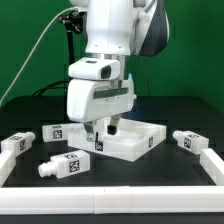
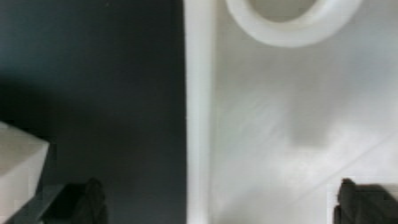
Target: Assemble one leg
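Several white legs with black-and-white tags lie on the dark table in the exterior view: one at the far left (image 1: 19, 144), one beside it (image 1: 52, 132), one at the front left (image 1: 66, 166) and one at the right (image 1: 190, 140). The white square tabletop (image 1: 140, 146) lies in the middle. My gripper (image 1: 103, 128) hangs low over the tabletop's near-left edge, open and empty. In the wrist view the gripper (image 2: 222, 205) straddles the edge of the tabletop (image 2: 285, 120). One fingertip (image 2: 80, 202) is over the dark table, the other over the white surface. A round hole (image 2: 294, 15) shows in the tabletop.
A low white rail (image 1: 110, 192) runs along the front of the table and up the exterior view's right side (image 1: 212, 162). A white block corner (image 2: 18, 160) shows in the wrist view beside the tabletop. A black stand and cable (image 1: 66, 25) are at the back.
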You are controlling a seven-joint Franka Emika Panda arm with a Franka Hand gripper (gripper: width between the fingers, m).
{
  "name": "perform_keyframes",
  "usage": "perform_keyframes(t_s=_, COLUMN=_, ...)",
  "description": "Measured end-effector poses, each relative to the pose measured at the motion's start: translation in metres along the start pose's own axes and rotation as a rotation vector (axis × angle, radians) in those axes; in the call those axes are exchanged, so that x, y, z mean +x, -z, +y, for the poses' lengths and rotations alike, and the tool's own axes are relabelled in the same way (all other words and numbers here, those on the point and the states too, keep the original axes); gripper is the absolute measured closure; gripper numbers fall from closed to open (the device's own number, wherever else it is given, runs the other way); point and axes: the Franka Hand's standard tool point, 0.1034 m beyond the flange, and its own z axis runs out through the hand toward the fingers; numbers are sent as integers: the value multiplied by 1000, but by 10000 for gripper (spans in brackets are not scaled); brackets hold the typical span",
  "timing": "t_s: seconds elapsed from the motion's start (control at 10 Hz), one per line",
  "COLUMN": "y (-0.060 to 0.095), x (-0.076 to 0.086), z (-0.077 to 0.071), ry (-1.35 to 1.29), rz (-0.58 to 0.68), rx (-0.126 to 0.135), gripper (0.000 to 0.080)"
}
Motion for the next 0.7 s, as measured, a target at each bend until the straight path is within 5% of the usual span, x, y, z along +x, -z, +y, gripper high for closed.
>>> perform_keyframes(t_s=0.3, y=-16, x=15, z=-12, ry=-98, rz=-68, rx=99, gripper=151)
perform_keyframes(t_s=0.7, y=-20, x=7, z=-8, ry=-108, rz=-86, rx=121, gripper=151)
